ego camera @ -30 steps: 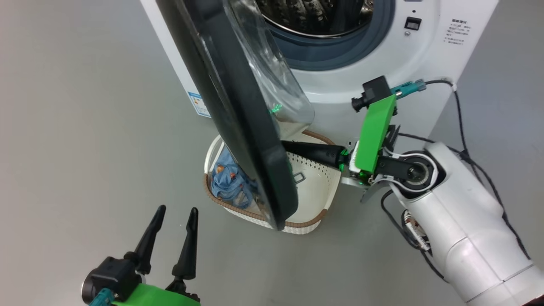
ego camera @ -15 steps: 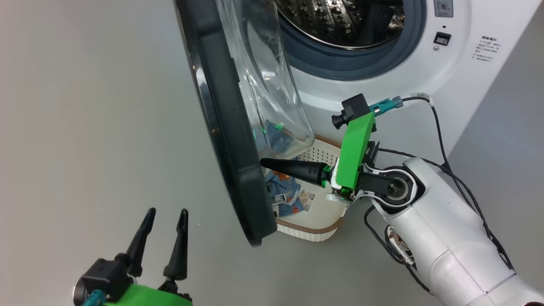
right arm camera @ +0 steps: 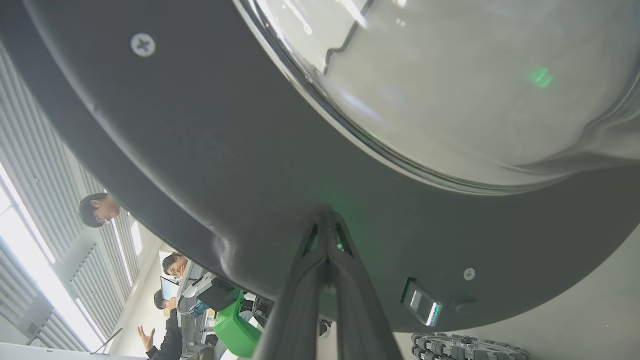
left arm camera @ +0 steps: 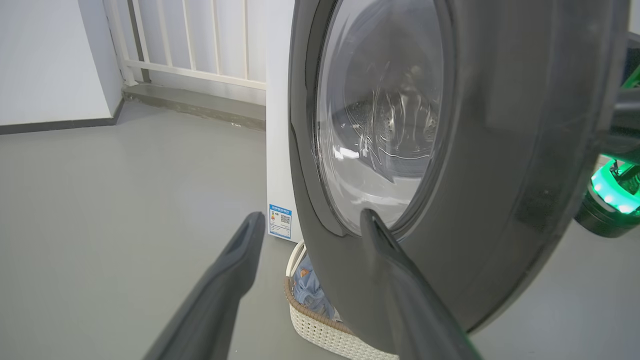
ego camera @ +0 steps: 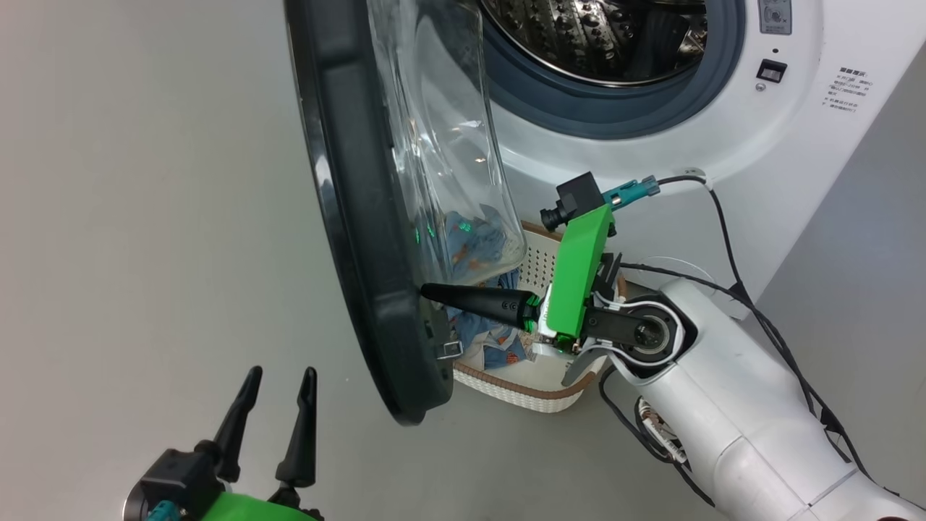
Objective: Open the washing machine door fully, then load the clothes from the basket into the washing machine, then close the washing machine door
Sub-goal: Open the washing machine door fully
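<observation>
The washing machine door (ego camera: pixel 362 217) stands ajar, edge-on in the head view, its glass bowl (ego camera: pixel 441 145) bulging toward the washing machine (ego camera: pixel 651 166) and its steel drum (ego camera: pixel 600 36). My right gripper (ego camera: pixel 427 291) is shut, its tip pressed against the door's inner rim (right arm camera: pixel 200 140) low down; the right wrist view shows the closed tip (right arm camera: pixel 326 215) touching it. The basket (ego camera: pixel 535 394) sits on the floor below the opening, with the blue clothes (ego camera: pixel 492 340) in it, partly behind the door. My left gripper (ego camera: pixel 278 376) is open and empty, outside the door (left arm camera: pixel 500 175).
Grey floor lies to the left of the door. A blue sticker (left arm camera: pixel 280 220) marks the machine's side panel. A white railing (left arm camera: pixel 200 40) and wall stand behind. Black cables (ego camera: pixel 731 239) trail from my right arm beside the machine. People (right arm camera: pixel 100 210) show past the door's edge.
The door has swung wider, away from the machine, uncovering more of the basket, with my shut right gripper following it on the inner rim. The head camera has shifted. The left gripper stays open.
</observation>
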Tool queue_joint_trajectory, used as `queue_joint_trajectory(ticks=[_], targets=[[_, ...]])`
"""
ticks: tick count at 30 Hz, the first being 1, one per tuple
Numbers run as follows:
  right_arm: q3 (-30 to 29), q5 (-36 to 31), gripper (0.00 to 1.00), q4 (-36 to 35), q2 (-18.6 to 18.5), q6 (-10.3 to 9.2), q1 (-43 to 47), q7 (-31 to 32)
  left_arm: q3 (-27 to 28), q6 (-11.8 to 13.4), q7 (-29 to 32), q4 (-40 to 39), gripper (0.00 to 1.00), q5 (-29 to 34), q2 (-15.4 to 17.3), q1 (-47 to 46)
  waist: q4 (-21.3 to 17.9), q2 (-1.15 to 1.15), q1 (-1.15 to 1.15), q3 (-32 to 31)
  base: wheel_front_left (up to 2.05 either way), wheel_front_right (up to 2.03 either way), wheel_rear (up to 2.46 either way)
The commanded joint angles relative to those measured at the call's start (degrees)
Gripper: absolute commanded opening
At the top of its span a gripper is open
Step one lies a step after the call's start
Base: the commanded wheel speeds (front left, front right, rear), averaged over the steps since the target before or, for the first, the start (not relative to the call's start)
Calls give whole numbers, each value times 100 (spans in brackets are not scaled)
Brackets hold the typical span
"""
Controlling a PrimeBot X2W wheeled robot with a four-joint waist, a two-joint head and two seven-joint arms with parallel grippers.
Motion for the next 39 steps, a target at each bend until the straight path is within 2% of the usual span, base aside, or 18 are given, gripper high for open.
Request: queue_joint_trajectory(ticks=[1, 9, 10, 11, 12, 14, 24, 32, 39], targets=[[81, 50, 0, -146, 238, 9, 7, -39, 215, 20, -46, -84, 100, 43, 104, -97, 0, 0, 0, 4, 0, 0, 0], [144, 40, 0, -142, 243, 9, 20, -237, 302, 8, -46, -16, 100, 93, 104, -120, -73, 0, 0, -46, 0, 0, 0], [136, 17, 6, -136, 243, 9, 29, -281, 318, 6, -46, 0, 100, 102, 104, -123, -92, 0, 0, -54, 0, 0, 0], [126, -6, 30, -133, 243, 9, 43, -318, 328, 3, -46, 18, 100, 109, 104, -128, -109, 0, 0, -65, 0, 0, 0], [106, -12, 46, -125, 234, 9, 68, -340, 332, 0, -46, 36, 100, 116, 104, -137, -125, 0, 0, -77, 0, 0, 0], [61, -52, 100, -124, 179, 9, 119, -415, 344, -4, -46, 70, 100, 109, 104, -163, -159, 0, 0, -95, 0, 0, 0], [40, -387, 100, -170, -174, 9, 468, -892, 532, -20, -46, 241, 100, 159, 104, -240, -459, 0, 0, -162, 0, 0, 0], [428, -876, 100, -334, -665, 9, 777, -1392, 596, -22, -46, 262, 100, 224, 113, -268, -710, 0, 0, -162, 0, 0, 0], [534, -904, 100, -506, -1184, 9, 1238, -2026, 750, -22, -46, 267, 100, 245, 158, -200, -956, 0, 0, -247, 0, 0, 0]])
